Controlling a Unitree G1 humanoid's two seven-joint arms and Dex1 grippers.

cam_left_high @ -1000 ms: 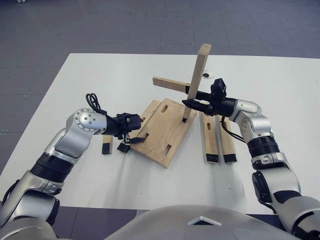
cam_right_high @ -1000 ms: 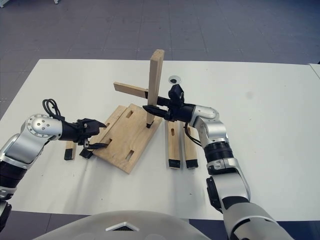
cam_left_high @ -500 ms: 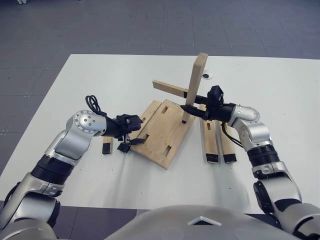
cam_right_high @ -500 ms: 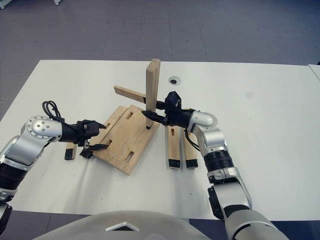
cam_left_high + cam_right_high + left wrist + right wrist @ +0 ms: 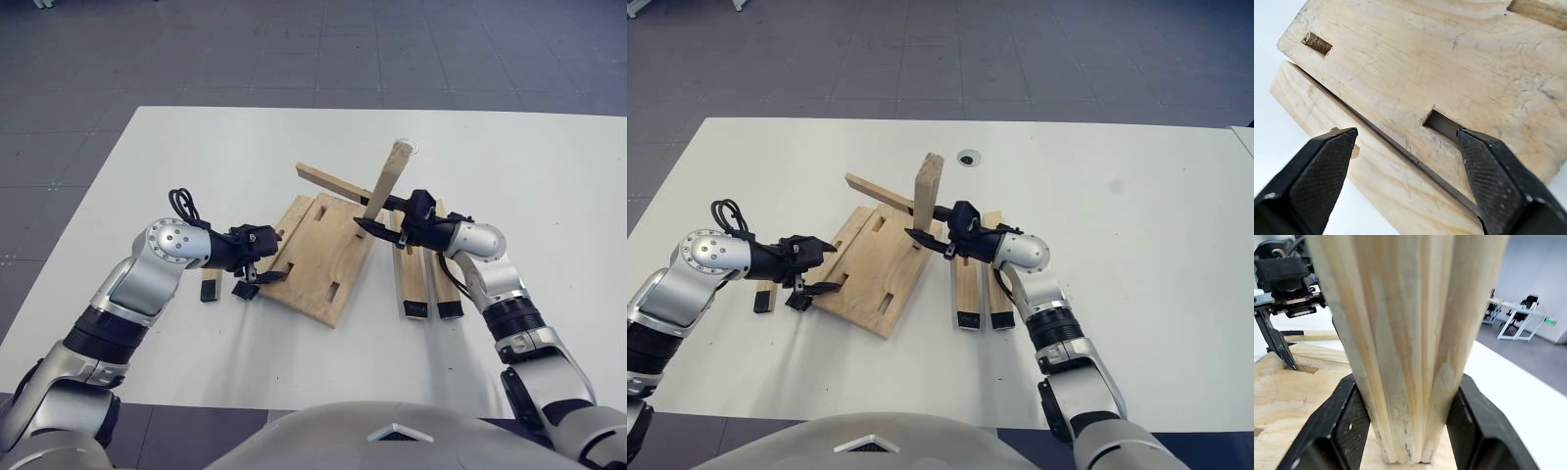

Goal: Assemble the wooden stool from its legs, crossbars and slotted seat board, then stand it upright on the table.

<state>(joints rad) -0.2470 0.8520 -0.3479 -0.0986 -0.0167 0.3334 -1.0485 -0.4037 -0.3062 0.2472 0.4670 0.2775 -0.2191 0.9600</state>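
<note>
Two pincers are at the seat board [image 5: 318, 257], which lies near the middle of the white surface [image 5: 196, 147]. We see the board tilted. Its left edge is raised and has a wooden piece [image 5: 1352, 196] lying alongside it, while its right part sits lower. Several rectangular slots are cut in its upper face.

1. The left pincer [image 5: 252, 276] has its fingers apart. They are set at the raised left edge of the board, to either side of the wooden piece alongside it. We cannot tell whether they touch the wood.

2. The right pincer [image 5: 378, 216] is clamped on the lower part of a leg [image 5: 388, 178]. The leg leans, with its top tilted toward the far right and its lower end over the far right part of the board. In the right wrist view both fingers [image 5: 1334, 426] press against opposite faces of the leg, and the board shows just below the leg's end. We cannot tell whether that end sits in a slot.

3. A crossbar [image 5: 333, 180] is joined to the held leg above the grip. It sticks out to the left, clear of the surface.

4. A first spare leg [image 5: 411, 276] and a second spare leg [image 5: 447, 282] lie flat, side by side, just right of the board. Their black-capped ends point toward the robot.

5. A short piece [image 5: 209, 286] with a black end lies left of the board, near the left pincer.
</note>
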